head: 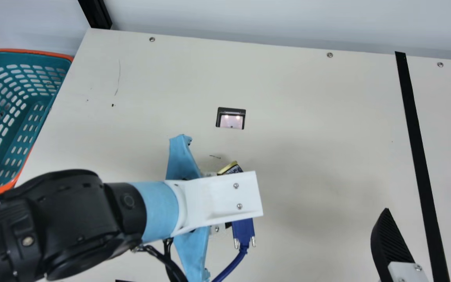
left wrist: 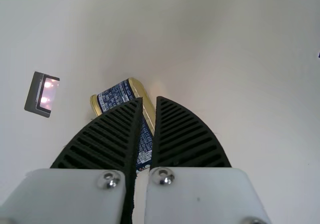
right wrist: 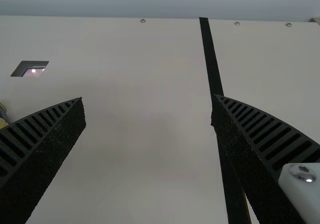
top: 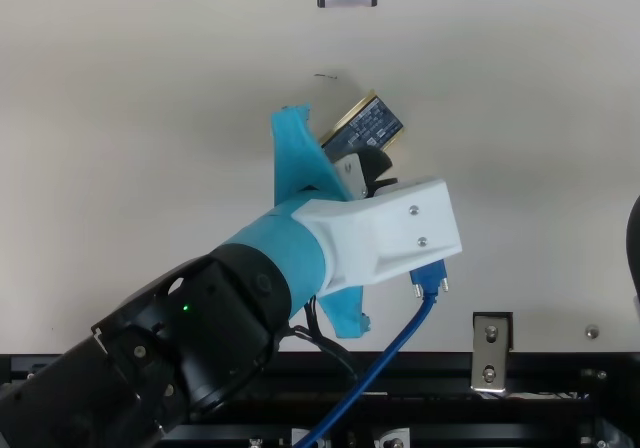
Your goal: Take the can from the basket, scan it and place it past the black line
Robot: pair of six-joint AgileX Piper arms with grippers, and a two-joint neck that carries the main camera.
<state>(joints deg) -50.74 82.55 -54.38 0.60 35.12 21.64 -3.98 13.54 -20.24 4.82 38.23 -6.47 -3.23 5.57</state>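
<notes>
A blue-and-gold can [top: 368, 128] rests tilted at the centre of the table, on the near side of the scanner [head: 231, 118]. Over its near end is my left gripper [top: 376, 168]. In the left wrist view the can [left wrist: 116, 95] passes beneath the left gripper [left wrist: 149, 101], whose fingers are shut to a narrow slit; part of the can is hidden under them. My right gripper [head: 425, 221] stands wide open astride the black line [head: 417, 156]. Nothing is between the fingers of the right gripper [right wrist: 148, 101] in its wrist view.
The teal basket [head: 31, 156] with an orange rim stands at the far left, holding nothing visible. A blue cable [top: 385, 353] runs from my left wrist to the table's near edge. Bare tabletop stretches between the scanner and the black line.
</notes>
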